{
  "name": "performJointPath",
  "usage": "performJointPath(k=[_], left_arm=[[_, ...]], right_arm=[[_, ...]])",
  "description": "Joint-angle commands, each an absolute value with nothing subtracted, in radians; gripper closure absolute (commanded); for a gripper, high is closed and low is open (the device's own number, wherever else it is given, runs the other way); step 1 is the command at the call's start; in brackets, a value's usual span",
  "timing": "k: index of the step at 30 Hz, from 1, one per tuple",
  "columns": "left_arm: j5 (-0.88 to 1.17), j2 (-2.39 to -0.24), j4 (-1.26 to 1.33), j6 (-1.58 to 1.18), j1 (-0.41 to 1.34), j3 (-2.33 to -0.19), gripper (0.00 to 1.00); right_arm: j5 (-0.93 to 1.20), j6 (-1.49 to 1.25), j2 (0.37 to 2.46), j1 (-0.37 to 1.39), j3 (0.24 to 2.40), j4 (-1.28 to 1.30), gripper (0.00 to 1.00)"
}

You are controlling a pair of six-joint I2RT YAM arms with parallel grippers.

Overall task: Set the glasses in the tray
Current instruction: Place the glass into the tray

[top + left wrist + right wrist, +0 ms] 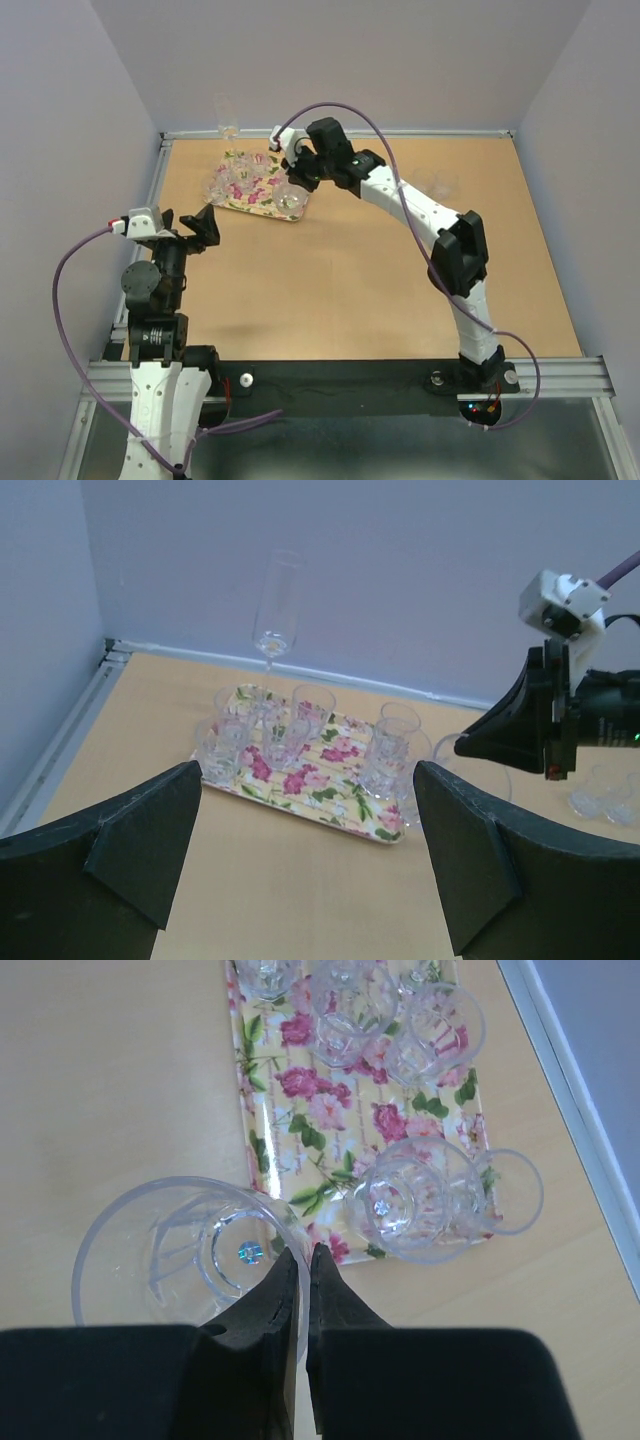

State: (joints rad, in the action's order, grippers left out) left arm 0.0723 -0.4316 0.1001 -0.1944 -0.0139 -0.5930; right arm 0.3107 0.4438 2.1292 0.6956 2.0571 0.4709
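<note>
currently the right gripper (303,1252) is pinched tight on the rim of a wide clear glass (180,1250), at the near right corner of the flowered tray (268,1150) and partly over the table (120,1080). several other glasses (410,1200) stand on the tray. the left gripper (305,865) hangs spread wide, holding nothing, near and left of the tray.
</note>
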Motion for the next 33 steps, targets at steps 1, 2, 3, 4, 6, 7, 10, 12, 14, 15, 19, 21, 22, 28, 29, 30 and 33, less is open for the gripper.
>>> performJointPath(k=[1,2,3,4,6,7,10,12,14,15,19,21,22,28,29,30,33], left_arm=[[0.008,-0.393,0.140,-0.181,-0.011,-0.591,0.01],[-0.024,-0.387,0.141,-0.183,-0.012,-0.589,0.01],[-0.034,-0.371,0.140,-0.183,-0.012,-0.588,0.01],[-0.053,-0.364,0.141,-0.184,-0.011,-0.586,0.01],[-0.067,-0.344,0.141,-0.186,-0.011,-0.583,0.01],[-0.075,-0.336,0.143,-0.186,-0.012,-0.581,0.01],[-0.089,-0.321,0.146,-0.187,-0.011,-0.575,0.01],[-0.092,-0.324,0.146,-0.186,-0.012,-0.577,0.01],[-0.089,-0.325,0.146,-0.186,-0.012,-0.577,0.01],[-0.087,-0.325,0.146,-0.184,-0.012,-0.577,0.01],[-0.084,-0.327,0.149,-0.186,-0.012,-0.574,0.01],[-0.083,-0.327,0.149,-0.186,-0.012,-0.575,0.01],[-0.083,-0.327,0.149,-0.184,-0.011,-0.575,0.01],[-0.081,-0.328,0.150,-0.184,-0.012,-0.575,0.01],[-0.081,-0.328,0.150,-0.184,-0.011,-0.574,0.01],[-0.081,-0.330,0.150,-0.186,-0.012,-0.574,0.01],[-0.081,-0.330,0.150,-0.184,-0.012,-0.574,0.01]], right_arm=[[0.196,0.489,2.206,0.752,2.182,0.443,0.99],[0.189,0.483,2.227,0.755,2.210,0.443,1.00],[0.172,0.470,2.249,0.762,2.238,0.443,1.00],[0.163,0.462,2.291,0.765,2.297,0.443,1.00],[0.131,0.449,2.331,0.779,2.351,0.437,0.99],[0.118,0.448,2.353,0.784,2.379,0.434,0.99],[0.060,0.453,2.416,0.804,2.447,0.404,1.00],[0.010,0.462,2.439,0.814,2.456,0.355,0.99],[-0.030,0.477,2.457,0.821,2.453,0.300,0.99],[-0.046,0.483,2.464,0.824,2.453,0.281,1.00],[-0.113,0.512,2.496,0.830,2.453,0.207,0.99],[-0.121,0.525,2.505,0.830,2.453,0.180,0.99],[-0.121,0.528,2.516,0.831,2.451,0.173,0.99],[-0.126,0.537,2.549,0.831,2.454,0.112,0.98],[-0.129,0.540,2.559,0.830,2.456,0.092,0.98],[-0.138,0.549,2.565,0.831,2.457,0.083,0.97],[-0.144,0.564,2.579,0.831,2.457,0.054,0.96]])
